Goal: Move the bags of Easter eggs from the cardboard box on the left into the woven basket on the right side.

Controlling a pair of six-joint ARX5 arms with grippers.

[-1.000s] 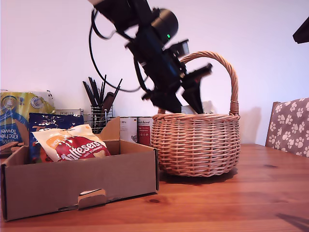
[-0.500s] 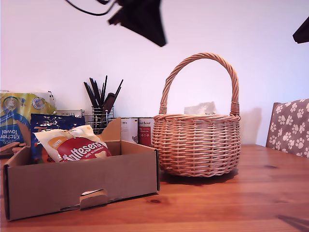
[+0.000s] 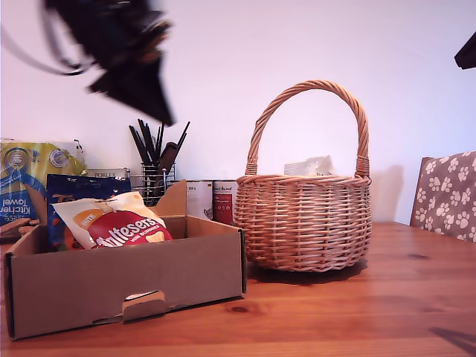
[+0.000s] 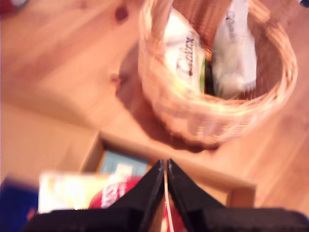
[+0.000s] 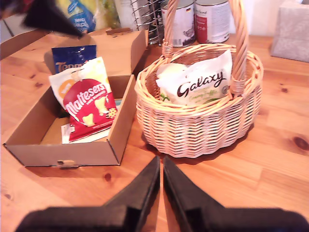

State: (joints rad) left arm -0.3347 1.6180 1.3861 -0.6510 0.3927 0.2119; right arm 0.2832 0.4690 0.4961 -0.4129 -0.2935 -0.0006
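My first gripper [image 3: 163, 117], a dark blur, hangs shut and empty high above the cardboard box [image 3: 111, 286] at the exterior view's left. In its wrist view the first gripper [image 4: 165, 169] looks down on the box [image 4: 207, 176] and the woven basket [image 4: 193, 121]. A red-and-white bag [image 3: 119, 223] and a dark blue bag [image 3: 78, 190] lean in the box. Two white bags [image 4: 181, 50] [image 4: 234, 48] lie in the basket [image 3: 305, 223]. My second gripper [image 5: 161, 166] is shut and empty, well back from the box [image 5: 63, 152] and basket [image 5: 193, 133].
Behind the box stand a yellow-and-blue kitchen towel pack [image 3: 30, 186], a wire holder of black utensils [image 3: 155, 167] and two tins [image 3: 212, 199]. A paw-print cushion [image 3: 446, 193] is at the exterior view's right edge. A dark arm part [image 3: 467, 50] shows at its upper right.
My first gripper rose from over the basket and swung to the exterior view's left, ending above the box. Its fingers looked apart over the basket and are now together.
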